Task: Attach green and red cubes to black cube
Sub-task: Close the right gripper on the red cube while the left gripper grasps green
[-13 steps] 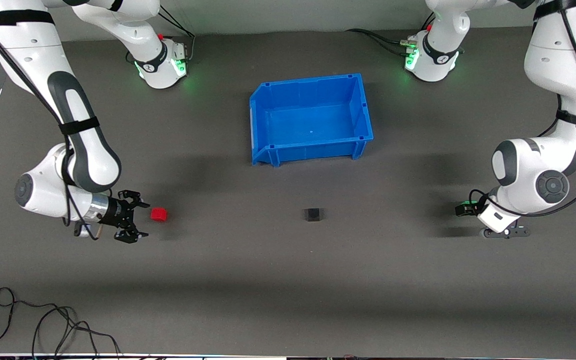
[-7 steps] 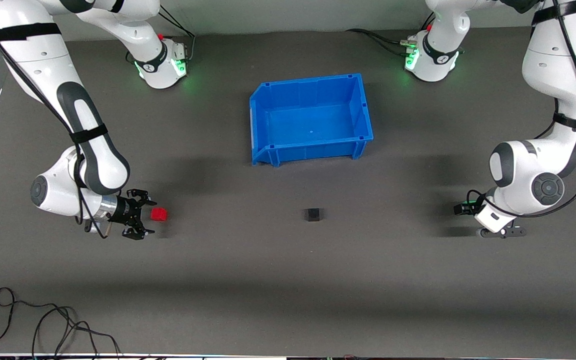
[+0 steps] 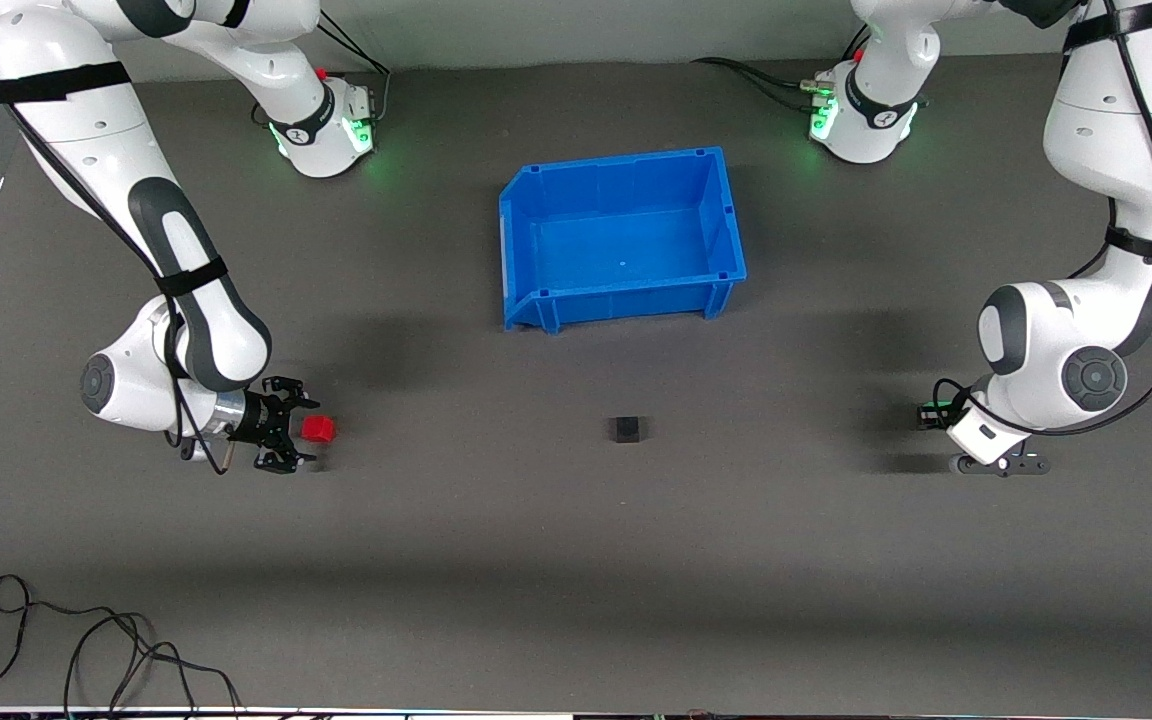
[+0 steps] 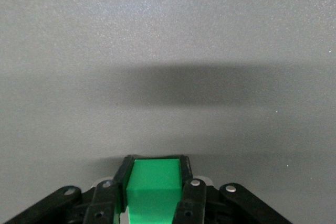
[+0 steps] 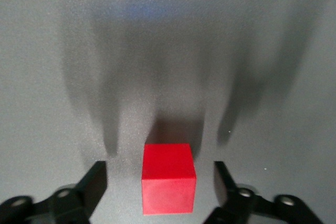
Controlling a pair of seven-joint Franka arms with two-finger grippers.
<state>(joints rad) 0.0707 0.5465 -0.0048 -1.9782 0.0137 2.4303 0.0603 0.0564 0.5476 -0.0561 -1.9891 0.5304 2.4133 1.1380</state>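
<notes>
- The right hand (image 3: pixel 298 434) sits low at the right arm's end of the counter (image 3: pixel 576 560), its black fingers (image 5: pixel 94 182) spread wide on either side of the red cube (image 3: pixel 317 429), with clear gaps showing between fingers and cube in the right wrist view.
- The left hand (image 4: pixel 155 190) is low over the counter at the left arm's end, its fingers pinching the green cube (image 4: pixel 153 184) by two facing sides.
- The black cube (image 3: pixel 626 429) rests alone on the counter between the two hands, well apart from each and nearer the front camera than the blue bin (image 3: pixel 623 236).
- The red cube looks small, rigid and light, with flat, smooth faces and crisp edges; it should take a firm squeeze without harm, though so light a piece may slide or twist if one finger meets it first.
- The likeliest hold is across two parallel side faces, centred, leaving the face that is to meet the black cube free.
- How the cubes join cannot be told; no studs, magnets or fasteners show.
- No brand, label or writing can be read on the cubes, the bin or the counter.
</notes>
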